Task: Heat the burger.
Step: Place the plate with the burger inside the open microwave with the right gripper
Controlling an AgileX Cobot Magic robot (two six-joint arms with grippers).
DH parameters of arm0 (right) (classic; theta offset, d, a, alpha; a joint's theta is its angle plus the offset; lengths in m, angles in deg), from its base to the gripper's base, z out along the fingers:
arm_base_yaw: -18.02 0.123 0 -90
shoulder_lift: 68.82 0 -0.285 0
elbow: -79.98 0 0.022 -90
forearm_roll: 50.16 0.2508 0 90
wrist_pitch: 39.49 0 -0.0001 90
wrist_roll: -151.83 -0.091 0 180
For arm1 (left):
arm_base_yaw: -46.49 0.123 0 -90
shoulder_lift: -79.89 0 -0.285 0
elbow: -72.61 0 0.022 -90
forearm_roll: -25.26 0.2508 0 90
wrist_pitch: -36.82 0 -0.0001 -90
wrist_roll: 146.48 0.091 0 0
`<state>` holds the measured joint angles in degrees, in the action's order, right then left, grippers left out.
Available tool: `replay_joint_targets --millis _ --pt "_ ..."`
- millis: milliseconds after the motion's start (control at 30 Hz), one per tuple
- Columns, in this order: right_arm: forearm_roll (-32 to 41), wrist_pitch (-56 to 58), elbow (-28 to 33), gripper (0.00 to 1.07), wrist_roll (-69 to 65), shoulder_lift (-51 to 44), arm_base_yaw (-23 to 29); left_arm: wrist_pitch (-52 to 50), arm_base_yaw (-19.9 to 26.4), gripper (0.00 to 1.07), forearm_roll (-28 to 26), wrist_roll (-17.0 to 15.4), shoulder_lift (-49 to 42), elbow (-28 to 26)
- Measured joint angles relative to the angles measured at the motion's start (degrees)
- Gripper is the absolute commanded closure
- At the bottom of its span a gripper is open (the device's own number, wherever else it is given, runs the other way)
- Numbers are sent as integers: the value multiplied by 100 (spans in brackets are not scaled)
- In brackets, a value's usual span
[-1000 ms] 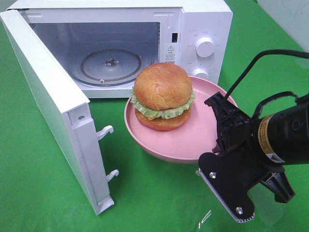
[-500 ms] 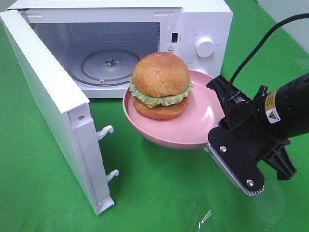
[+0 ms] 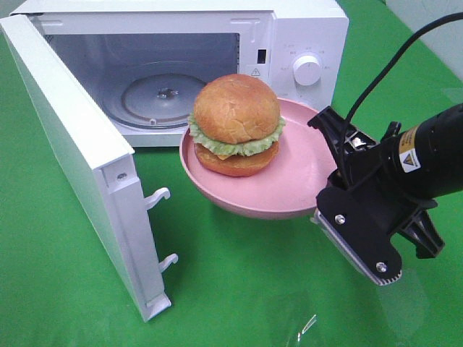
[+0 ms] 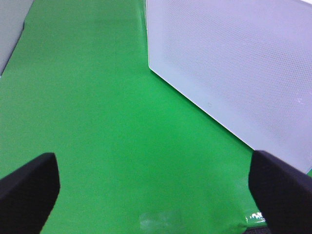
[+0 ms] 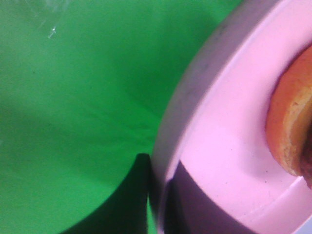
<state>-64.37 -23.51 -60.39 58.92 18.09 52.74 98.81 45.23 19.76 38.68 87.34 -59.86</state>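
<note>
1. Surface (image 3: 239, 296): green cloth, filling the near ground.
2. Right claw (image 3: 329, 173): at 4 o'clock in the high view, clenched on the plate's rim at that rim's 3 o'clock side. The wrist view (image 5: 156, 204) shows a dark finger against the rim's outer wall.
3. Left claw (image 4: 156, 195): released, fingers spread wide over bare green. A white dotted panel (image 4: 234, 68) stands beyond it (seen in its own wrist view only).
4. Door (image 3: 72, 159): white, swung fully out, running from 7 to 10 o'clock. Its two latch hooks (image 3: 155, 196) jut toward the plate, well apart from it.
5. Plate (image 3: 253, 206): round, pink, at centre, just before the oven's mouth.
6. Burger (image 3: 235, 123): brown bun with a lettuce frill, sitting on the plate toward its 10 o'clock side and overlapping the cavity's lower right corner.
7. Microwave (image 3: 304, 29): white, at 12 o'clock. Glass turntable (image 3: 163, 97) inside, dial (image 3: 307, 70) at 1 o'clock.
</note>
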Motion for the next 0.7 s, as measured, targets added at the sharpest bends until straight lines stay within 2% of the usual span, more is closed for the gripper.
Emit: replay_joint_targets --millis 433,700 --pt "-6 -6 -498 107 -46 625 11 0 0 9 0 0 0 0" --pt "-17 -189 -814 107 -138 1140 269 0 0 9 0 0 0 0"
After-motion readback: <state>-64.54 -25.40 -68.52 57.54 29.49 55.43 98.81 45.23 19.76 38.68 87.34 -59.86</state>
